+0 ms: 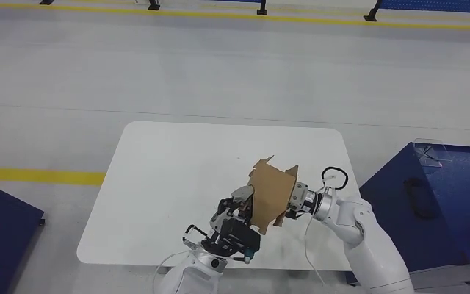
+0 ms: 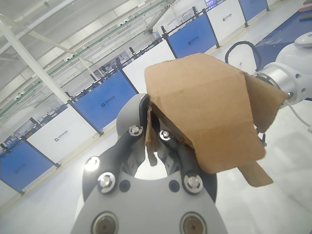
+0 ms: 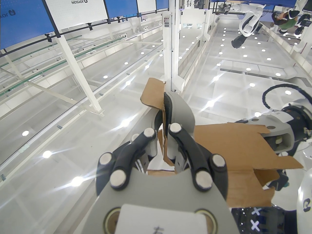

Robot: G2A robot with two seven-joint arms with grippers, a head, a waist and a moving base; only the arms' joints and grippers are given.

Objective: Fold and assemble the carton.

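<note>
While wrist views show fingers (image 2: 129, 114) pinching carton (image 2: 199, 113), top shows table (image 1: 169, 169).

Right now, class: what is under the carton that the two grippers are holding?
The carton is held between the left gripper and right gripper above the white table. The patch directly beneath is covered by the carton, so anything there cannot be seen.

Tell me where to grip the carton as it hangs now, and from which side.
Take the carton by a flap edge, coming in edge-on from an outer side, jaws straddling the sheet. Its half-folded body looks hollow and likely too wide to span, while flat flaps stick out free. The left gripper and right gripper are each shut on such an edge, at opposite sides.
</note>
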